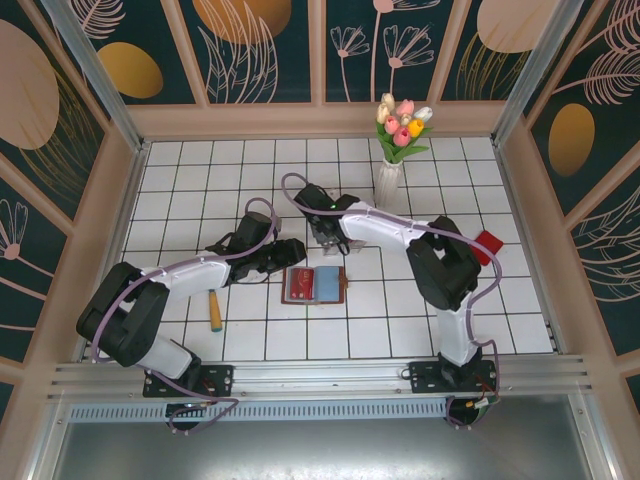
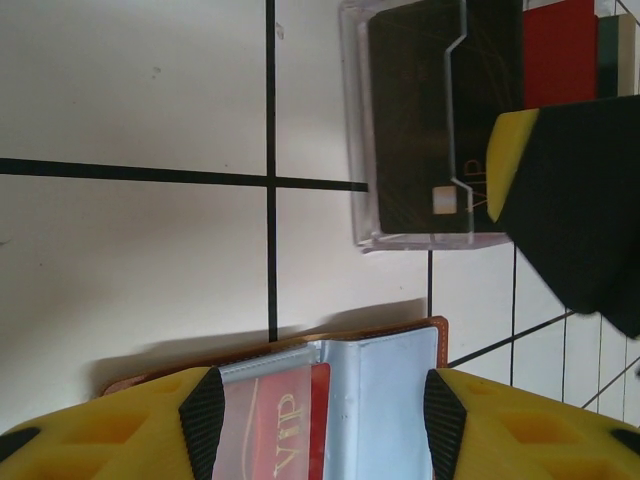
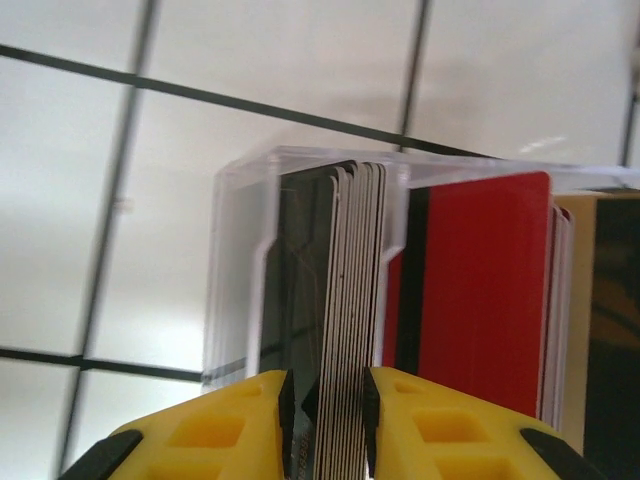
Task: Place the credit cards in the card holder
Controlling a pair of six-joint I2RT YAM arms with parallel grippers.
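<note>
The right end effector (image 3: 325, 405) was part open at the credit cards (image 3: 335, 260) in a clear box (image 3: 235, 270), twelve o'clock from the card holder (image 2: 390, 400); the left end effector (image 2: 315, 410) hung open over it.

Brown card holder (image 1: 330, 285) lies open, 1 red card (image 2: 290, 420) pocketed; other credit cards (image 3: 345, 280) stand stacked on edge.

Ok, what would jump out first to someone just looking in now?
The right gripper moving, part open, at a stack of dark credit cards standing in the clear box, mid-table. Just nearer, the brown card holder lies open with a red card in a pocket, the left gripper open over it.
</note>
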